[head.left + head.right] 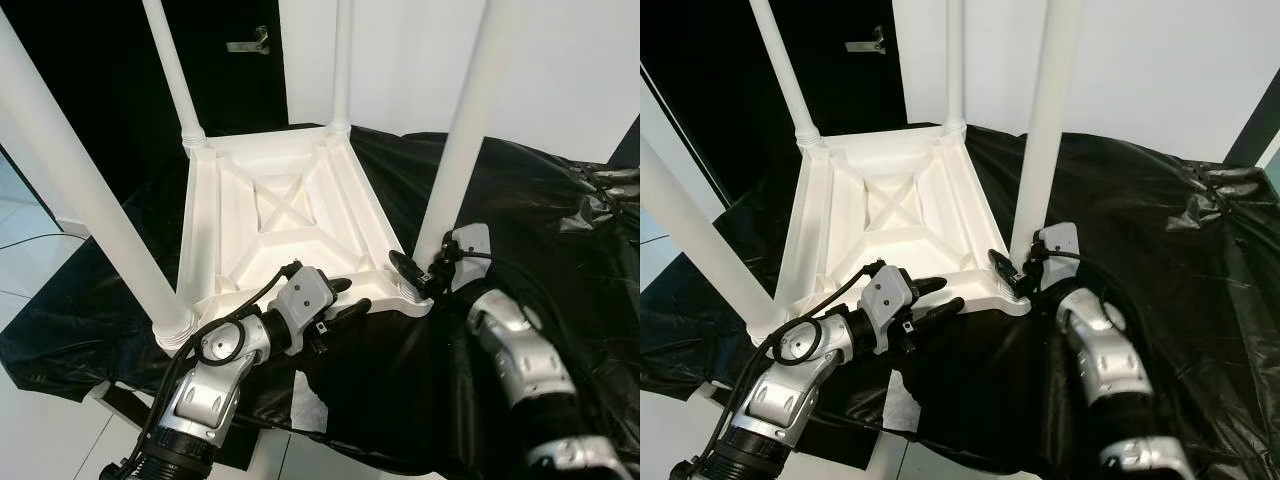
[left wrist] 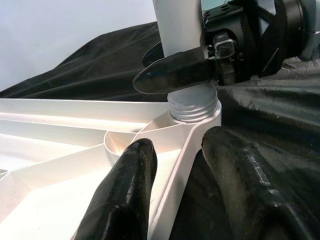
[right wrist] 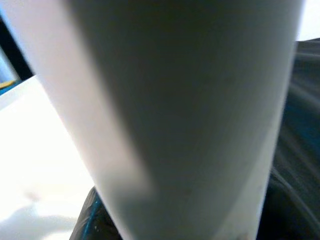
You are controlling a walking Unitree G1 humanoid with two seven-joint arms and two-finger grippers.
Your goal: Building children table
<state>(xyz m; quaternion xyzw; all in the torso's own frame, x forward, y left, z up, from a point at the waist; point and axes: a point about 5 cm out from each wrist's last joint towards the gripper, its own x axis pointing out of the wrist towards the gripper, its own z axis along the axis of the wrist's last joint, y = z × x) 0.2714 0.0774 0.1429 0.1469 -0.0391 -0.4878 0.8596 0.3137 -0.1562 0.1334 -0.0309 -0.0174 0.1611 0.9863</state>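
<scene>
Last leg (image 1: 455, 150) going into upturned tabletop (image 1: 290, 215); right gripper (image 1: 425, 272) closed round its base; left gripper (image 1: 340, 300) fingers parted astride rim, bracing; next: twist leg home.

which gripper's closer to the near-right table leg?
Right. The right gripper is at the base of the near-right leg, one finger against it. The left gripper straddles the tabletop rim beside that corner, apart from the leg.

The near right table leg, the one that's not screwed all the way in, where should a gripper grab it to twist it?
Grip the near right leg low on its round shaft, just above the exposed threads, coming level from the robot's side. The right gripper is already there. The shaft stands upright, and the table frame lies below the grip.
</scene>
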